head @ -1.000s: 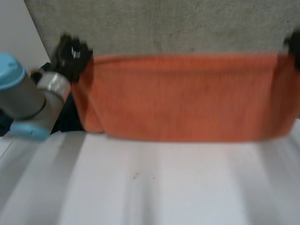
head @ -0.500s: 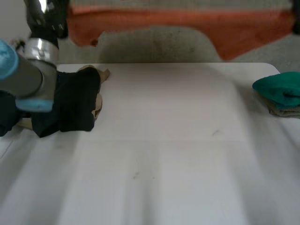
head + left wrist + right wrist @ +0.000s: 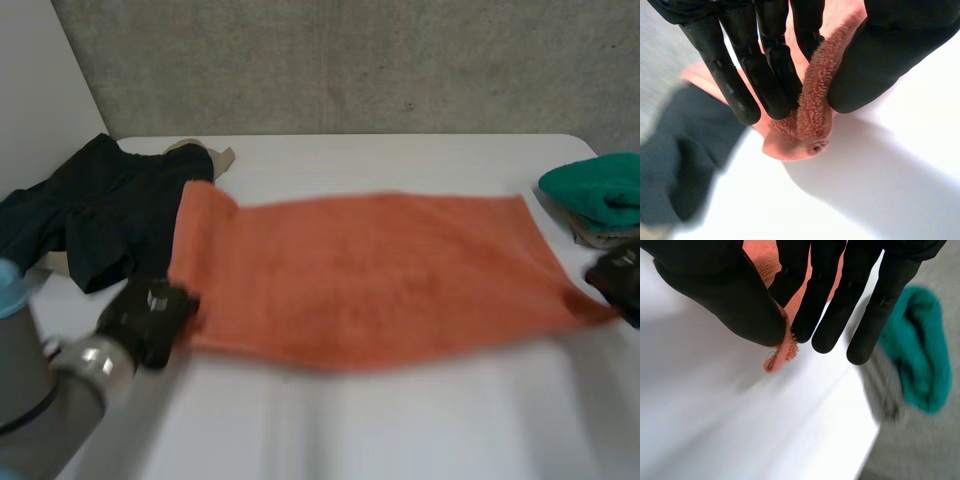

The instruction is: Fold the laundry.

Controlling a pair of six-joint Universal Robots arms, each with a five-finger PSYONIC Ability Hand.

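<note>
Head view: towel (apparently flat) between hands.

A white table stands before a grey concrete wall, with a white panel at the far left. A black garment lies crumpled on the table's far left, a tan cloth peeping out at its far edge. At the far right, a folded green cloth rests on a grey cloth, near the table's right edge.

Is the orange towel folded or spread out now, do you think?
Spread: the towel is being laid on the table; left hand and right hand pinch corners.
</note>
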